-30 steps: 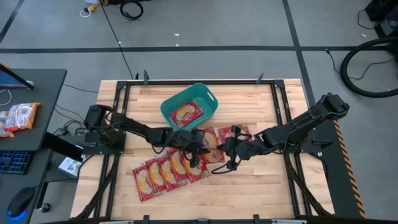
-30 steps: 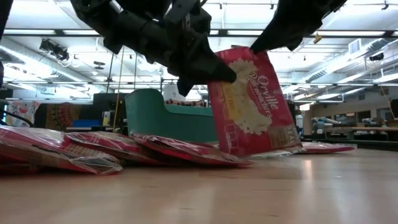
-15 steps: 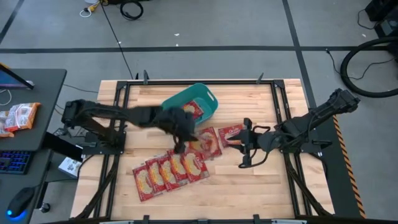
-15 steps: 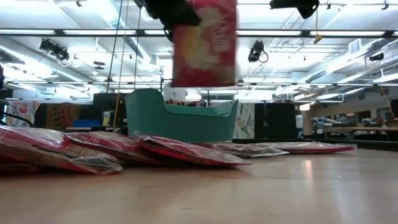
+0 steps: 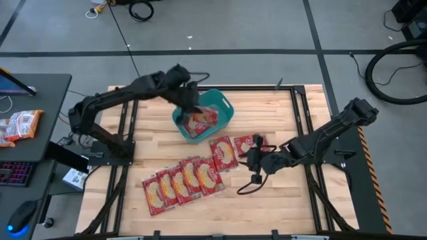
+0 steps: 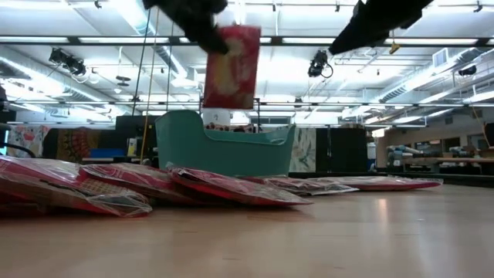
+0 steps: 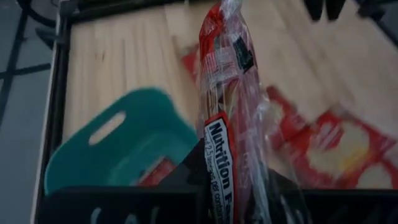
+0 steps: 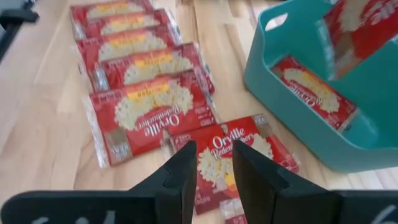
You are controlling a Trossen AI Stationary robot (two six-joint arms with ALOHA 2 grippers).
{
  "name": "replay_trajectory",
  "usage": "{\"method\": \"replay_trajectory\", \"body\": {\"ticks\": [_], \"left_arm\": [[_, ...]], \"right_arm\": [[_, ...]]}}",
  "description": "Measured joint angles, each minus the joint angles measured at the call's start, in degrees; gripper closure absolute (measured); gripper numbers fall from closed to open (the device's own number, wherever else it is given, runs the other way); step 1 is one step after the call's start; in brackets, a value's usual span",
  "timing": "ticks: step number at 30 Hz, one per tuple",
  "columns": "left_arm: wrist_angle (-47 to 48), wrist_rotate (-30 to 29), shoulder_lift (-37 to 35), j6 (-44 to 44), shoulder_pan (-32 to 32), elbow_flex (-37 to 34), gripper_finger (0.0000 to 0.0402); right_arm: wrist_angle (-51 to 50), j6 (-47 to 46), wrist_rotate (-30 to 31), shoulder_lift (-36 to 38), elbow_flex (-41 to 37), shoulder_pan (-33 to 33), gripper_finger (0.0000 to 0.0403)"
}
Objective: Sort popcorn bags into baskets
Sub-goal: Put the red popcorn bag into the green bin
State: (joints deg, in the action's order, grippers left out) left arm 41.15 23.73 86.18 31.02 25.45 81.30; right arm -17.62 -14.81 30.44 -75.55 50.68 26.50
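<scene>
So the left gripper (image 5: 190, 112) is up in the air pinching one popcorn bag (image 6: 231, 66) by its top edge, and the bag hangs down straight below it, right over the teal basket (image 5: 222, 105). From the low camera the bag's bottom edge sits just above the basket rim, not touching it. The left wrist camera sees the held bag edge-on between the dark fingers (image 7: 186, 171), with the basket directly beneath and a second red bag (image 7: 157, 172) already lying flat on its floor.

Further from that claw, toward the near edge of the table (image 5: 280, 200), a fanned row of popcorn bags (image 5: 180, 181) lies overlapping like shingles, with another bag (image 5: 224, 153) at the end of the row closest to the basket.

The right gripper (image 5: 254, 155) is held up above the table well away from the basket, fingers spread a little with nothing between them. Straight under its tips lies one flat bag (image 8: 231, 152), label up; the tips don't touch it. Past that claw the right wrist camera shows the same row of bags on one side and the basket on the other.

Off the table beside the left arm there's a dark desk (image 5: 47, 93) with some paler orange-and-white packets (image 5: 19, 125) on it.
</scene>
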Motion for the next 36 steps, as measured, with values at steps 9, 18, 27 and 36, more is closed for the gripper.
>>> {"method": "replay_trajectory", "body": {"ticks": [9, 18, 27, 36], "left_arm": [[12.4, 6.8, 5.9, 13.5, 7.7, -0.1, 0.0369], [15.6, 1.3, 13.7, 16.0, 5.7, -0.1, 0.0367], [10.6, -7.6, 14.8, 14.6, 4.4, -0.1, 0.0282], [10.7, -12.1, 12.3, 11.2, 2.4, 6.3, 0.0187]], "right_arm": [[2.1, 1.3, 0.0, -1.2, 0.0, 0.0, 0.0296], [3.4, 0.7, 0.0, -1.2, 0.0, 0.0, 0.0296], [3.4, -0.5, 0.0, -1.2, 0.0, -0.1, 0.0296], [3.5, -1.7, -0.1, -1.4, -1.1, -0.7, 0.0296]]}}
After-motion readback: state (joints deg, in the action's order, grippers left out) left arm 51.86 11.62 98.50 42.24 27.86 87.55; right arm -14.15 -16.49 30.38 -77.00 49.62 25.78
